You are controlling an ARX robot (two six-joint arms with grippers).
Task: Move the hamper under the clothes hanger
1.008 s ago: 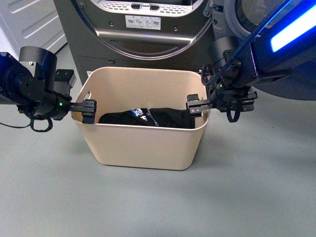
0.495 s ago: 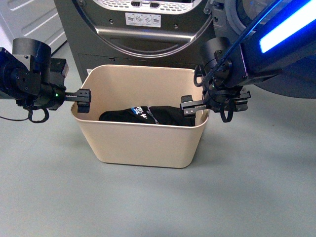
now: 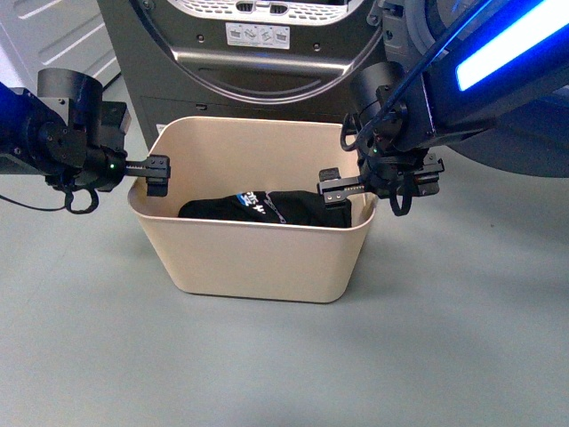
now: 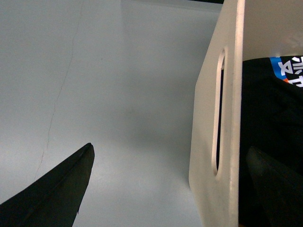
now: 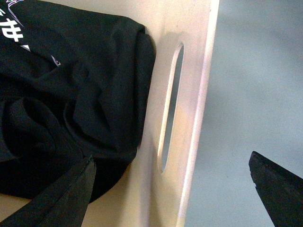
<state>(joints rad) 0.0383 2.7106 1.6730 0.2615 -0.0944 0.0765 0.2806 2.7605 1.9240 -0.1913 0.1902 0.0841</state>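
Note:
The beige hamper (image 3: 258, 258) stands on the grey floor in front of the dryer, with black clothes (image 3: 267, 210) inside. My left gripper (image 3: 156, 175) is open, its jaws straddling the hamper's left wall at the slot handle (image 4: 219, 113). My right gripper (image 3: 334, 189) is open, its jaws straddling the right wall at its slot handle (image 5: 169, 109); one finger is inside by the black clothes (image 5: 71, 94). The hamper wall shows in the left wrist view (image 4: 208, 142) and right wrist view (image 5: 194, 118). The clothes hanger is out of view.
A dark grey round-doored dryer (image 3: 258, 62) stands directly behind the hamper. Its open door (image 3: 498, 80) is at the right behind my right arm. A white panel (image 3: 53, 36) is at the far left. Grey floor (image 3: 267, 365) lies in front.
Both grippers have moved inward over the hamper's short walls and a little up. The hamper itself has barely shifted.

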